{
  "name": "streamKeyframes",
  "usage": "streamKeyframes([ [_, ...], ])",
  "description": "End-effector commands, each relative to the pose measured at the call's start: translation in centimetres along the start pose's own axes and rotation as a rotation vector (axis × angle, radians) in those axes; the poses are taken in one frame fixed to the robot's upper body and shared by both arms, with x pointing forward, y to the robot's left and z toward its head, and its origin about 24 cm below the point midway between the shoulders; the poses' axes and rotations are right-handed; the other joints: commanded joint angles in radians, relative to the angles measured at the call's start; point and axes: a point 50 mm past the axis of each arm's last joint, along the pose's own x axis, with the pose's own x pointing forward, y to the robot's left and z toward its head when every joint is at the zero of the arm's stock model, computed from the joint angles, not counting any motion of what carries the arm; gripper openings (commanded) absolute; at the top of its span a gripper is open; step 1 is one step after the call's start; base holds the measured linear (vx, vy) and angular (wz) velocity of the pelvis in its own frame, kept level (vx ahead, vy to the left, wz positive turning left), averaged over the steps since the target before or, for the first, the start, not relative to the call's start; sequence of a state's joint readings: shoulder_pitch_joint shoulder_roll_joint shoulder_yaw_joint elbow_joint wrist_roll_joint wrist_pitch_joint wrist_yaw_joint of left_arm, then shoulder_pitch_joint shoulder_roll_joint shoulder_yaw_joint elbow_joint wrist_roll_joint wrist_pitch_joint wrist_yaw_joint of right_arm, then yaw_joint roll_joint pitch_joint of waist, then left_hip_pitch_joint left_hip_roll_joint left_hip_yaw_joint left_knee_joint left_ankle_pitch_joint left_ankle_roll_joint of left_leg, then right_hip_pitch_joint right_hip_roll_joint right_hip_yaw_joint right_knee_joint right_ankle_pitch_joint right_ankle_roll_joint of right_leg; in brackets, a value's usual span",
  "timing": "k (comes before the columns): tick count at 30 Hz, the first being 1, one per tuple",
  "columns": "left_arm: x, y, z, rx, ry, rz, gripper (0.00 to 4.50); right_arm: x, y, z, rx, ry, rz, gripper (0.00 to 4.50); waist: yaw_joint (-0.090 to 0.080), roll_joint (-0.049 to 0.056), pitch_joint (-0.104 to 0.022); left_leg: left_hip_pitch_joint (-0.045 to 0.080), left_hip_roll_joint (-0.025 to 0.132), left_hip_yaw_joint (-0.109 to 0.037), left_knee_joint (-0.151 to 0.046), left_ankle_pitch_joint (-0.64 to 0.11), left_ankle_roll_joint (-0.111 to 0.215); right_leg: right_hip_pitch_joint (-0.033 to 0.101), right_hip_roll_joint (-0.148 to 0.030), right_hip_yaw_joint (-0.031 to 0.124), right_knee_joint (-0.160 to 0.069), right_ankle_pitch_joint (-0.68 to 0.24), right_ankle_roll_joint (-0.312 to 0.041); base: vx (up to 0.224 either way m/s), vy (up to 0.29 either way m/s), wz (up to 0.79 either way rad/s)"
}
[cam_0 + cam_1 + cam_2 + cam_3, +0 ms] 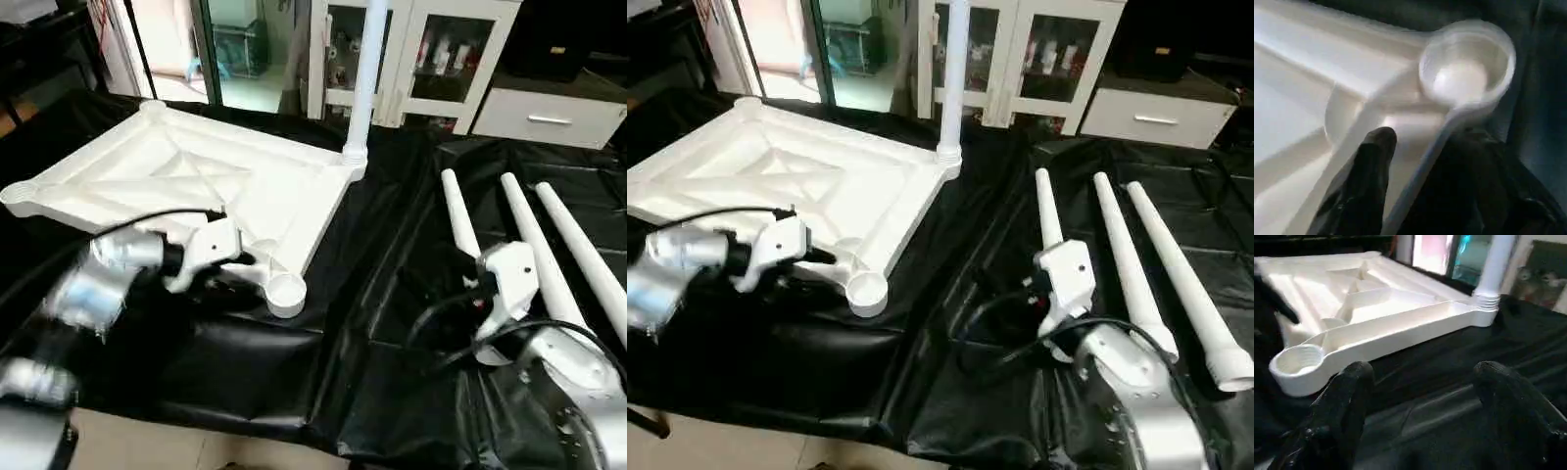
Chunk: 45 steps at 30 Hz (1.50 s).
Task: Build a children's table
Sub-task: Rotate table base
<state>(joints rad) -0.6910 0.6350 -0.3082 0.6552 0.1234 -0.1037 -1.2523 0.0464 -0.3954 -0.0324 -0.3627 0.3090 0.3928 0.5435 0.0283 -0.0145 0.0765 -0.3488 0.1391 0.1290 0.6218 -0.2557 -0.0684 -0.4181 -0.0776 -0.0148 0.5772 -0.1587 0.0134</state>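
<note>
The children's table top [196,176] lies underside up on the black sheet, its X ribs showing. One white leg [364,78] stands upright in the far right corner socket. Three more legs [534,245] lie side by side to the right. My left gripper [1425,156] is at the near corner, just behind the empty socket [286,291]. One black finger [1376,147] rests inside the top and the other is outside the rim, with the jaws apart. My right gripper [1420,382] hangs open over the sheet beside the leftmost lying leg [460,215], holding nothing.
White cabinets with glass doors [421,59] and a drawer unit [549,117] stand behind the work table. The black sheet [372,294] is wrinkled between the top and the lying legs. The table's near edge [196,421] runs just below my forearms.
</note>
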Motion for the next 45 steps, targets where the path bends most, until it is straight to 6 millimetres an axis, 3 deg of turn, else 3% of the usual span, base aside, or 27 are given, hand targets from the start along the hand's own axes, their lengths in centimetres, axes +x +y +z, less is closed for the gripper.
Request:
streamKeyframes([
  [1,-0.1,0.1,-0.6,0.017,0.067,-0.04,2.71,-0.3,0.3,0.6,-0.011,-0.011,0.037,3.56,0.002,0.009,-0.051,0.001,0.061,-0.015,-0.112,-0.274,0.006,0.038,-0.061,0.035,-0.074,-0.46,-0.13,0.0,0.0,0.0],
  [3,-0.1,0.6,-0.8,0.029,0.091,-0.032,2.71,-0.3,0.3,0.6,-0.009,-0.012,0.039,3.56,0.004,0.01,-0.053,-0.006,0.063,-0.014,-0.114,-0.249,0.003,0.046,-0.063,0.033,-0.065,-0.397,-0.158,0.0,0.0,0.0],
  [5,-0.1,0.7,-0.9,0.024,0.095,-0.028,2.71,-0.3,0.4,0.6,-0.007,-0.013,0.039,3.56,0.005,0.011,-0.059,-0.002,0.066,-0.012,-0.111,-0.241,0.0,0.046,-0.064,0.032,-0.059,-0.364,-0.176,0.0,0.0,0.0],
  [6,0.0,0.8,-1.0,0.019,0.098,-0.028,2.71,-0.2,0.4,0.6,-0.005,-0.014,0.041,3.56,0.005,0.011,-0.062,-0.003,0.068,-0.006,-0.109,-0.196,0.006,0.048,-0.061,0.031,-0.051,-0.269,-0.207,0.056,0.0,0.02],
  [9,0.3,1.1,-1.4,0.007,0.107,-0.007,2.71,-0.1,0.6,0.5,-0.003,-0.016,0.05,3.56,0.008,0.011,-0.069,0.001,0.066,0.007,-0.1,-0.16,0.023,0.047,-0.058,0.03,-0.042,-0.173,-0.249,0.067,0.002,0.04],
  [11,0.4,1.2,-1.3,0.005,0.089,-0.001,2.43,-0.1,0.6,0.5,-0.003,-0.014,0.055,3.56,0.01,0.012,-0.076,0.002,0.067,0.009,-0.095,-0.098,0.034,0.053,-0.058,0.029,-0.03,-0.079,-0.272,0.095,0.002,0.04],
  [13,0.5,1.2,-1.3,0.006,0.089,-0.006,2.32,-0.1,0.7,0.5,-0.005,-0.013,0.058,3.56,0.012,0.007,-0.081,-0.003,0.063,0.011,-0.087,0.007,0.071,0.06,-0.057,0.026,-0.016,0.066,-0.308,0.04,0.0,0.0],
  [15,0.6,1.5,-1.3,-0.002,0.105,0.014,2.16,-0.1,0.6,0.5,-0.006,-0.012,0.06,3.56,0.014,0.007,-0.076,-0.001,0.065,0.014,-0.088,-0.015,0.081,0.059,-0.06,0.026,-0.021,0.038,-0.317,0.0,0.0,0.0],
  [17,0.7,1.5,-1.3,0.01,0.116,0.021,1.98,-0.1,0.6,0.4,-0.007,-0.011,0.061,3.56,0.018,0.006,-0.072,0.0,0.069,0.014,-0.093,-0.068,0.071,0.06,-0.064,0.027,-0.028,-0.053,-0.306,0.0,0.0,0.0],
  [21,0.9,1.5,-1.6,0.024,0.162,0.011,1.65,0.0,0.8,0.4,-0.01,-0.01,0.069,3.56,0.018,0.006,-0.059,0.005,0.076,0.014,-0.108,-0.223,0.012,0.049,-0.063,0.03,-0.054,-0.323,-0.229,0.0,0.0,0.0],
  [22,0.9,1.4,-1.5,0.006,0.156,0.006,1.6,0.0,0.9,0.4,-0.01,-0.009,0.071,3.56,0.017,0.003,-0.062,0.004,0.075,0.011,-0.109,-0.235,-0.001,0.053,-0.066,0.031,-0.055,-0.361,-0.209,0.0,0.0,0.0],
  [25,0.8,1.2,-1.3,-0.05,0.12,-0.032,1.44,0.0,1.0,0.4,-0.011,-0.008,0.075,3.56,0.013,0.006,-0.062,0.001,0.076,0.009,-0.111,-0.225,-0.01,0.051,-0.065,0.032,-0.052,-0.336,-0.204,0.0,0.0,0.0],
  [29,0.4,0.5,-1.5,-0.102,0.102,-0.077,1.26,0.0,0.9,0.3,-0.012,-0.006,0.073,3.56,0.012,0.011,-0.066,-0.001,0.077,0.011,-0.108,-0.18,-0.005,0.055,-0.066,0.033,-0.041,-0.234,-0.243,0.0,0.0,0.0],
  [33,0.1,-0.9,-1.7,-0.175,0.092,-0.084,1.03,0.0,1.0,0.1,-0.007,-0.006,0.069,3.56,0.01,0.008,-0.072,-0.004,0.074,0.016,-0.101,-0.1,0.025,0.06,-0.061,0.03,-0.03,-0.122,-0.281,0.0,0.0,0.0],
  [36,0.1,-1.9,-1.8,-0.184,0.086,-0.075,0.89,0.2,1.2,0.0,0.001,-0.006,0.076,3.56,0.008,0.003,-0.072,-0.006,0.073,0.021,-0.097,-0.062,0.05,0.06,-0.059,0.028,-0.028,-0.095,-0.291,0.0,0.0,0.0],
  [39,0.1,-2.7,-1.9,-0.203,0.094,-0.065,0.69,0.4,1.3,-0.1,0.003,-0.007,0.083,3.56,0.008,0.006,-0.068,-0.003,0.072,0.023,-0.099,-0.095,0.05,0.055,-0.055,0.028,-0.036,-0.156,-0.28,0.0,0.0,0.0],
  [41,0.0,-3.0,-2.0,-0.232,0.113,-0.043,0.63,0.5,1.3,-0.1,0.005,-0.007,0.087,3.56,0.009,0.003,-0.065,-0.004,0.074,0.022,-0.103,-0.12,0.041,0.055,-0.056,0.029,-0.04,-0.21,-0.265,0.0,0.0,0.0],
  [42,0.1,-3.8,-2.0,-0.243,0.121,-0.013,0.63,0.7,1.4,-0.1,0.006,-0.008,0.095,3.56,0.006,-0.004,-0.063,-0.006,0.078,0.019,-0.105,-0.136,0.032,0.057,-0.06,0.03,-0.038,-0.255,-0.25,0.0,0.0,0.0],
  [43,0.2,-3.9,-1.8,-0.238,0.109,-0.006,0.56,0.8,1.3,-0.1,0.006,-0.008,0.097,3.56,0.004,-0.003,-0.06,-0.008,0.078,0.019,-0.107,-0.144,0.031,0.055,-0.06,0.031,-0.042,-0.275,-0.244,0.0,0.0,0.0],
  [45,0.7,-4.0,-1.3,-0.221,0.079,0.016,0.4,1.0,1.3,-0.1,0.005,-0.005,0.102,3.56,0.005,-0.007,-0.058,-0.001,0.074,0.022,-0.106,-0.184,0.03,0.045,-0.055,0.031,-0.052,-0.357,-0.219,0.0,0.0,0.0],
])
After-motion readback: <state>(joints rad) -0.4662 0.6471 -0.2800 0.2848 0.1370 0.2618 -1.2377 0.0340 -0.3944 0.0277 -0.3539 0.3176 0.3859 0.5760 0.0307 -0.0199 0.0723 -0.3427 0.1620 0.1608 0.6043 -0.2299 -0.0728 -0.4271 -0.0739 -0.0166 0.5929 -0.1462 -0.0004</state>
